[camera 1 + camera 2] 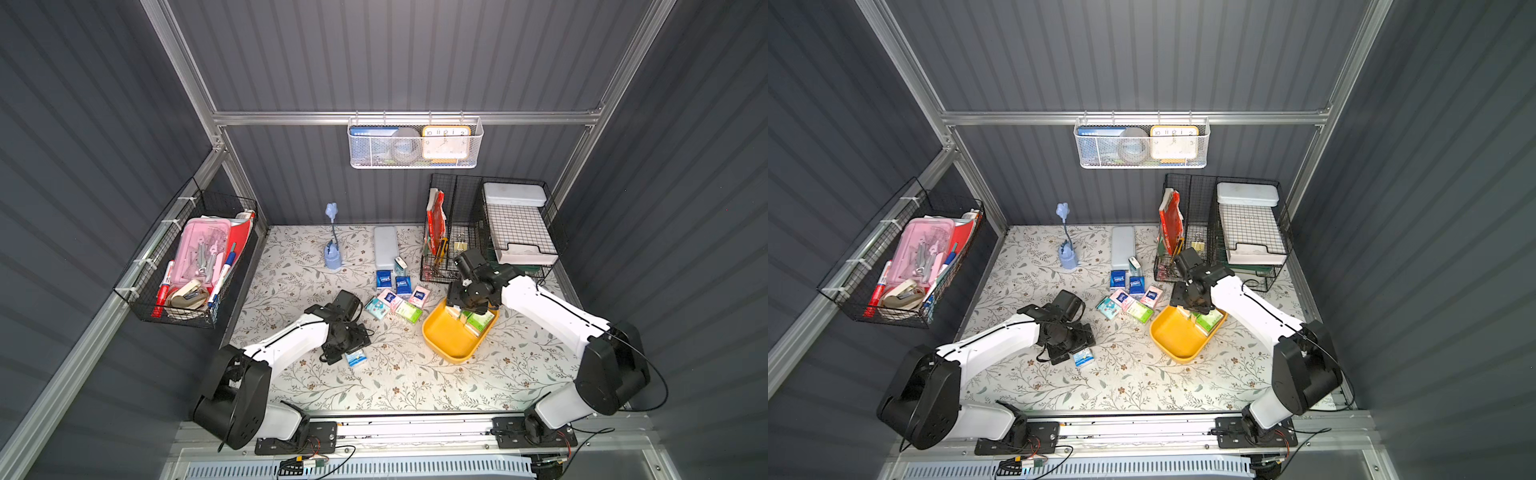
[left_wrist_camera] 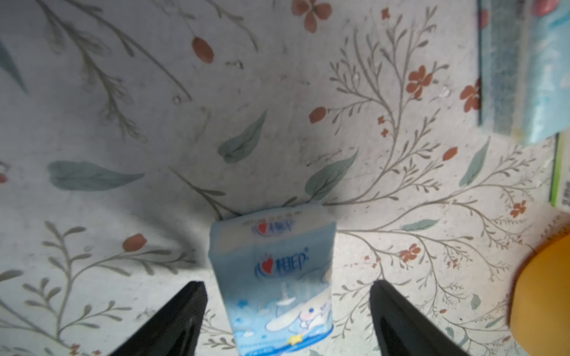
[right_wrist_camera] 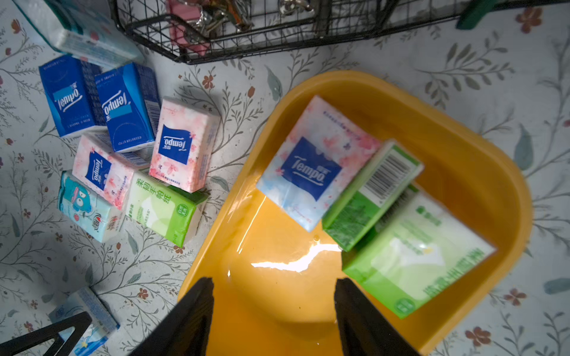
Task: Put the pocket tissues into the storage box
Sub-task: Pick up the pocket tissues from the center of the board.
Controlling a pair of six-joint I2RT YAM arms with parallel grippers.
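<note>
Tissue packs lie in three spots. The yellow tub point(image 1: 446, 336) sits on the floral table cover point(image 1: 399, 382). Bunched at one end of it are a pink-and-white pack point(image 3: 314, 166), a green pack on edge point(image 3: 370, 197) and a flat green pack point(image 3: 419, 252), all touching. The right gripper point(image 3: 274, 280) hangs over the bare part of the tub floor, jaws spread, nothing between them. The left gripper point(image 2: 286, 283) is low over the cover with its jaws spread to either side of a light blue pack point(image 2: 271, 277). A gap shows on both sides, so there is no pinch. That pack rests on the cover, well apart from the tub. A cluster lies just beside the tub, between the two arms: two dark blue packs point(image 3: 69, 95), two pink packs point(image 3: 182, 145), a teal cartoon pack point(image 3: 83, 206) and a green pack point(image 3: 160, 209), edges touching or overlapping. One more pale pack point(image 3: 77, 30) lies past the dark blue ones, near the black wire basket point(image 3: 246, 30).
</note>
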